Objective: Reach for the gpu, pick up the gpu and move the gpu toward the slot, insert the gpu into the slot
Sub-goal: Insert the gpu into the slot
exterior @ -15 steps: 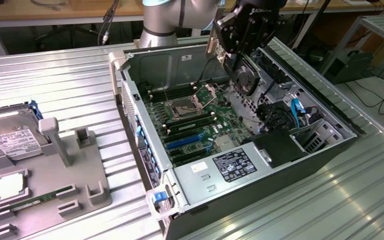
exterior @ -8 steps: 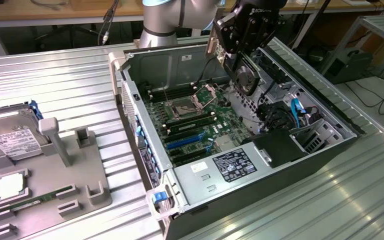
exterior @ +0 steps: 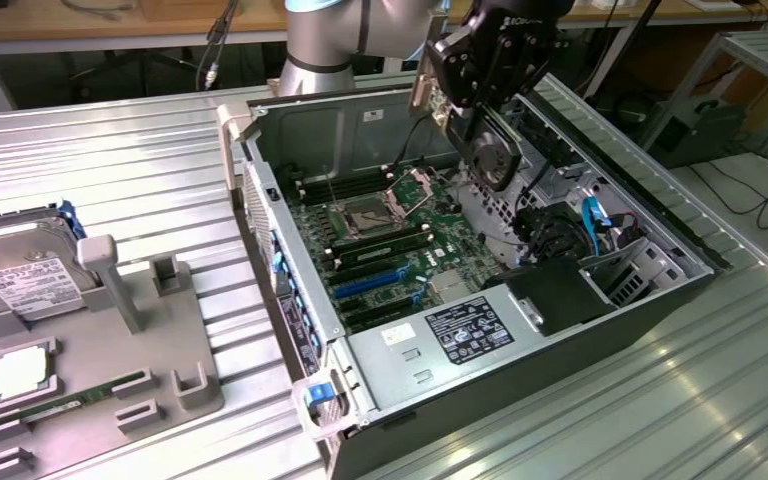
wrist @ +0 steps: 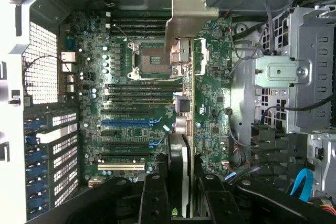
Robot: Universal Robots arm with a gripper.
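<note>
The gpu (exterior: 494, 150) hangs edge-down over the open case (exterior: 357, 125), up at one o'clock in the exterior view, with the gripper (wrist: 182, 193) clamped on it; the blue slot (exterior: 364, 287) lies toward seven o'clock of it, so I'd say square the card's long edge to that slot, keep the silver bracket (wrist: 188, 17) rearward, and lower it straight
</note>
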